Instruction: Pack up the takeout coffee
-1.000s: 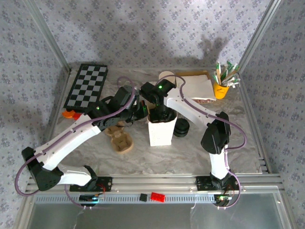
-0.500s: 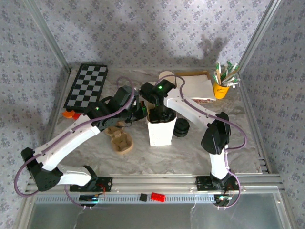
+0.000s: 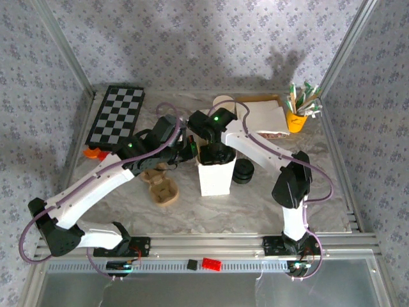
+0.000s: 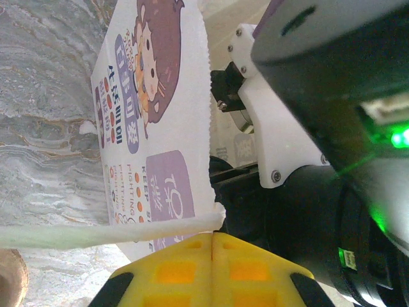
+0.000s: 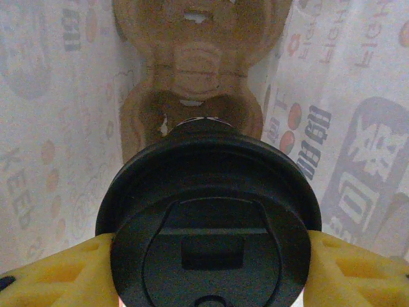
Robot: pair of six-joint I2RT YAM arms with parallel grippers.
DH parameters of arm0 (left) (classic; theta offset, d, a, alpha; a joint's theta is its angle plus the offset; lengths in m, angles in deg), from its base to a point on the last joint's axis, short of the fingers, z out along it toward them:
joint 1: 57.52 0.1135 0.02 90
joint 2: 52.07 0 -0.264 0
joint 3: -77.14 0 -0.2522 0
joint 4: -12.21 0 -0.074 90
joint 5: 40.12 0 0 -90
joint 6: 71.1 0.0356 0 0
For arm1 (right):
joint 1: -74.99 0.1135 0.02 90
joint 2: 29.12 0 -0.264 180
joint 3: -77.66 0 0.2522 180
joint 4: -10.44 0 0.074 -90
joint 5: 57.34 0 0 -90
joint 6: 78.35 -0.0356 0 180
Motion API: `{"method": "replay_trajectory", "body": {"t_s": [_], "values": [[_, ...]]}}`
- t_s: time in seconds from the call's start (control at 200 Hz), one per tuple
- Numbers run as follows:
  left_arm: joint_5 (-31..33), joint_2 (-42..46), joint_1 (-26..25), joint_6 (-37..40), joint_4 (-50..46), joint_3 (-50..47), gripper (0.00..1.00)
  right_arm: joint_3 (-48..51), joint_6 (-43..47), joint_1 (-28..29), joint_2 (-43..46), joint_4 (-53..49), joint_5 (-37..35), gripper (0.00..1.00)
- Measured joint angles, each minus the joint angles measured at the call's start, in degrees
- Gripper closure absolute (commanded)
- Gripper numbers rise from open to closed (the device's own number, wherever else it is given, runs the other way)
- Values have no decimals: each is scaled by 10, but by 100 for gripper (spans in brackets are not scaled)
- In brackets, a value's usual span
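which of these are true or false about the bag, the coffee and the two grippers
1. The right gripper holds the lidded coffee cup inside the white paper bag. True.
2. The left gripper is open and clear of the bag. False: it is shut, pinching the bag's top edge.
3. The bag lies flat on the table. False: it stands upright with its mouth open.
4. A brown cardboard carrier sits at the bottom of the bag, below the cup. True.
5. The checkerboard is at the table's far right. False: it is at the far left.
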Motion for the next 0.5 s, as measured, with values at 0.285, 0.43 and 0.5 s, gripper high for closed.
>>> {"method": "replay_trajectory", "body": {"t_s": [0.285, 0.43, 0.5], "values": [[0, 0, 0, 0, 0, 0, 99, 39, -1, 5, 24, 36, -12, 46], [0, 0, 0, 0, 0, 0, 98, 50, -7, 7, 31, 47, -19, 46], [0, 0, 0, 0, 0, 0, 94, 50, -9, 8, 31, 49, -23, 46]]}}
